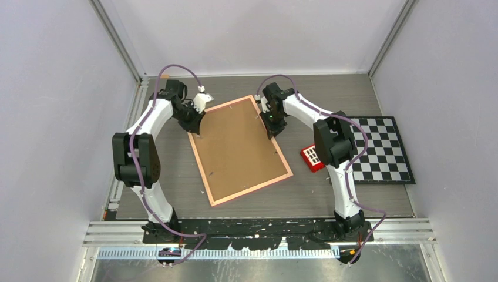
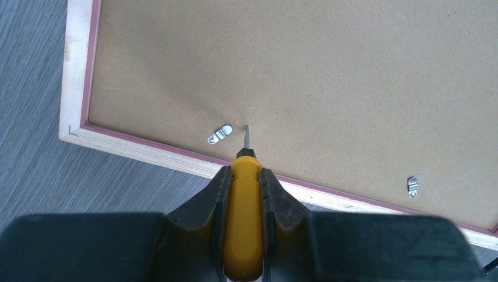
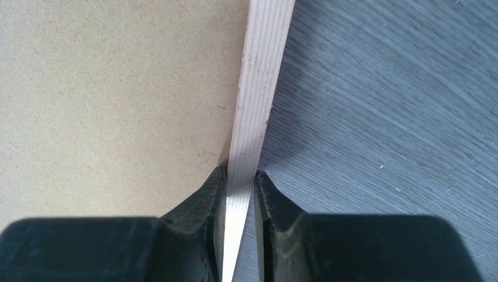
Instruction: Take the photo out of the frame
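The frame (image 1: 252,187) lies face down on the table, its brown fibreboard back (image 1: 238,147) up inside a thin pink border. The photo is hidden under that back. My left gripper (image 1: 197,126) (image 2: 244,170) is at the frame's far left corner, shut on a yellow-handled screwdriver (image 2: 245,217). The screwdriver's metal tip (image 2: 246,138) rests on the back beside a small metal clip (image 2: 220,134). Another clip (image 2: 412,187) sits farther along the same edge. My right gripper (image 1: 273,130) (image 3: 239,173) is shut on the frame's pale wooden right rail (image 3: 261,88), one finger on either side.
A black-and-white checkerboard (image 1: 382,150) lies at the right of the table. A small red block with white squares (image 1: 312,157) sits between it and the frame, close to the right arm. Grey walls enclose the table on three sides.
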Controlling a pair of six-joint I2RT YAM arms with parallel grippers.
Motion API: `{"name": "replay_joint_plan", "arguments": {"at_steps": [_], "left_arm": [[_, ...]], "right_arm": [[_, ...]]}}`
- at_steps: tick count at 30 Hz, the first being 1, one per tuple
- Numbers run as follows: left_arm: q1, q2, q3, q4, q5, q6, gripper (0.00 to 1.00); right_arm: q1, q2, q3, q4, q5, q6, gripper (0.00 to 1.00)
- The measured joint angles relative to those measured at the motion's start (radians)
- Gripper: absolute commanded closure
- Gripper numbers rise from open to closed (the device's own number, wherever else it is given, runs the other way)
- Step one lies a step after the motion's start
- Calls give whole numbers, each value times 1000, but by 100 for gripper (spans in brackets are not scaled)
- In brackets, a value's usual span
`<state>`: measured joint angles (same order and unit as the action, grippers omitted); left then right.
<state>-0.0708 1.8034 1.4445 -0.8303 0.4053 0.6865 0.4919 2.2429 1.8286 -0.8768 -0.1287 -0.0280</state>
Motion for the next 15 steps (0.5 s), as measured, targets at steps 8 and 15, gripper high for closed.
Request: {"name": "replay_joint_plan", "arguments": {"at_steps": [8, 15], "left_arm": [[6, 10, 12, -12, -1, 30, 100], [5, 10, 5, 56, -43, 33, 100]], "right_arm": [[0, 0, 0, 0, 0, 0, 99], [0, 0, 0, 0, 0, 0, 99]]}}
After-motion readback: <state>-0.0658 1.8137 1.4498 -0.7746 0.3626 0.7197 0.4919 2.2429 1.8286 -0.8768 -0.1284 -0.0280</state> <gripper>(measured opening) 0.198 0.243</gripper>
